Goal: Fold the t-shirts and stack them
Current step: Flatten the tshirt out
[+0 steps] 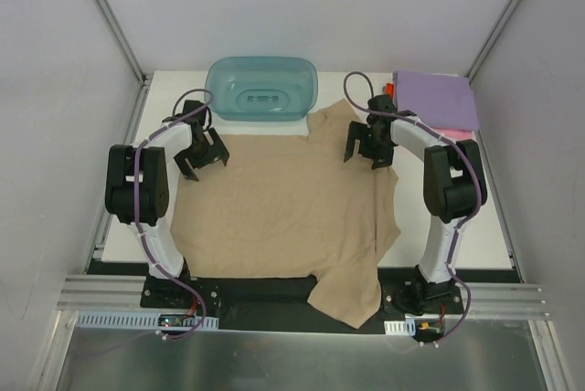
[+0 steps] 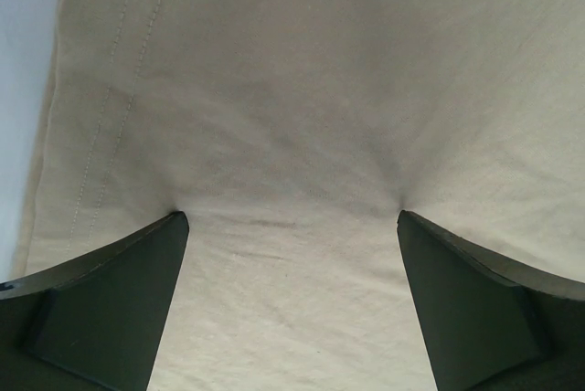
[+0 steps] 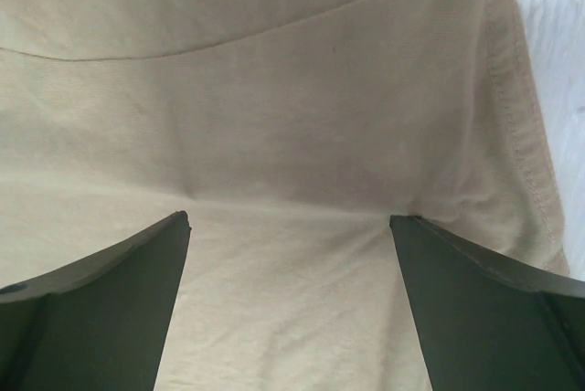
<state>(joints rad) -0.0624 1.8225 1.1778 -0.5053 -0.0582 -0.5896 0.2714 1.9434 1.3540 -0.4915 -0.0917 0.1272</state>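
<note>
Tan shirt [image 1: 283, 217] spread on worktop [image 1: 480, 227], my left gripper [image 1: 201, 158] and right gripper [image 1: 369, 149], both wide apart, pressing its far corners; closing may catch one layer only, skewing the fold.

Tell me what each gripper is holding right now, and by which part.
Nothing is held. The left gripper and the right gripper both stand wide open, fingertips pressed onto the tan t-shirt near its far edge, with no cloth pinched between them.
</note>
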